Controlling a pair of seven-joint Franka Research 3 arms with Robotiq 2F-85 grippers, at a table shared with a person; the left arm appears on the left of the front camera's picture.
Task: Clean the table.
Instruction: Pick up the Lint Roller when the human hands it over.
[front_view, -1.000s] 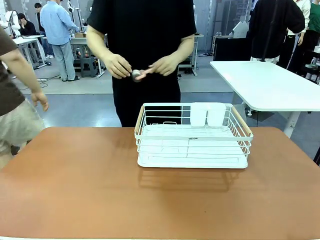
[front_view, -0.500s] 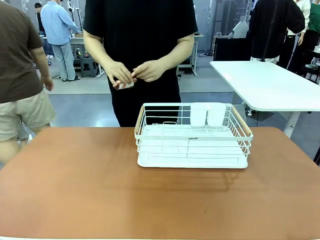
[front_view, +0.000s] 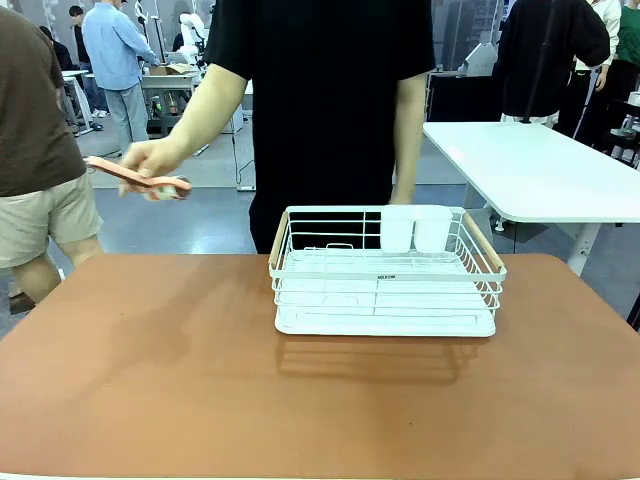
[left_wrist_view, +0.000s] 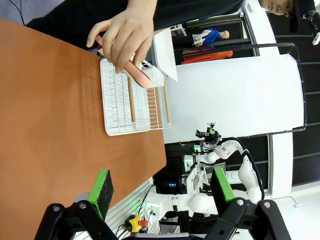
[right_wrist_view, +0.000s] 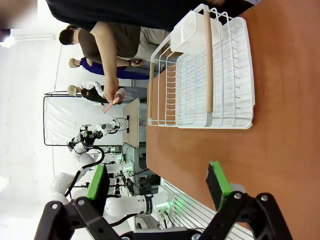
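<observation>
The table (front_view: 150, 380) carried the white wire rack (front_view: 385, 290), set right of centre toward the far edge. Up and left of the rack, in the air, the person's hand (front_view: 150, 160) held a pink-handled utensil (front_view: 135, 177), not yet set down. Left gripper (left_wrist_view: 161, 182) stood wide, nothing in it. Right gripper (right_wrist_view: 156, 180) likewise wide and empty. My judgement: wait for the utensil to land, then come in low, square across its handle. Broad open top left of the rack and in front of it. The rack's wire wall would need a clean lift-over.
</observation>
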